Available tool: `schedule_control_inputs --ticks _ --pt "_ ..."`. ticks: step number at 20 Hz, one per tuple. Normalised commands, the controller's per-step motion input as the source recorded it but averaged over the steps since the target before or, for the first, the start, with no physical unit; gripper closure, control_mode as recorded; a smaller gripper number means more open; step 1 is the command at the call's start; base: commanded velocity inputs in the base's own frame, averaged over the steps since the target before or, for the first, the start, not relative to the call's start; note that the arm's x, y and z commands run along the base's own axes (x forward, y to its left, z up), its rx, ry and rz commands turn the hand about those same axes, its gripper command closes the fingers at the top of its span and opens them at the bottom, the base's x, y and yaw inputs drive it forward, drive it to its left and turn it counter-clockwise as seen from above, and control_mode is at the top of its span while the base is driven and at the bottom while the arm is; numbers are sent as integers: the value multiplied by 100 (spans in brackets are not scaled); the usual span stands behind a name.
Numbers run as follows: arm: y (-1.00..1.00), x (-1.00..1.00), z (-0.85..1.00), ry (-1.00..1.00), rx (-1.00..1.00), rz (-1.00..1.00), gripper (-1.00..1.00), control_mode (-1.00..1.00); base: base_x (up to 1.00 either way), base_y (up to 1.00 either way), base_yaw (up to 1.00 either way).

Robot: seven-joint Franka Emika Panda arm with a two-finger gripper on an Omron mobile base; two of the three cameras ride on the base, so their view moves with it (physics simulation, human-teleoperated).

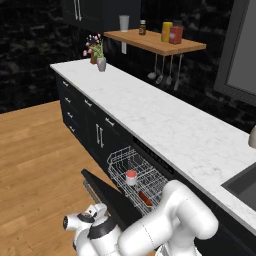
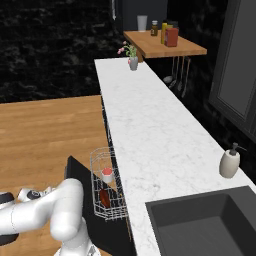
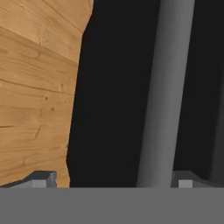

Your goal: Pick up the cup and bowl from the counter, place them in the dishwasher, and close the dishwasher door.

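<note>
The cup (image 1: 131,176) and the bowl (image 1: 145,198) are sitting in the wire rack (image 1: 120,162) of the dishwasher (image 1: 150,152), below the table's (image 1: 165,120) front edge. The dishwasher door (image 1: 112,197) is hanging open. The tool (image 3: 113,179) is standing wide open, empty, its fingertips (image 3: 41,178) straddling the door's handle (image 3: 168,87).

We see the counter (image 1: 165,120) white with faint grey veins, above black cabinets (image 1: 82,117). The dishwasher door (image 3: 113,96) is black, its bar handle (image 3: 168,87) grey. The rack (image 1: 125,160) is white wire; the cup (image 1: 131,176) shows red inside, the bowl (image 1: 145,198) reddish-brown. The floor (image 1: 35,155) is light brown wood.
</note>
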Motion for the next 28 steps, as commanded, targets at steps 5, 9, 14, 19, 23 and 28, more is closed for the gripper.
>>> schedule_control_inputs --ticks 5,9,14,19,23,28 --pt "-71 61 -73 0 -39 -11 -100 -100 0 0 0" --pt "-100 45 -41 0 -41 -14 -100 -100 0 0 0" --pt "-100 30 -25 0 -50 -19 -100 -100 0 0 0" --pt "-100 8 -17 -4 -60 -20 -100 -100 0 0 0" --pt "-100 16 -22 -2 -61 -21 -100 -100 0 0 0" --pt "-98 23 -26 0 -60 -23 -100 -100 0 0 0"
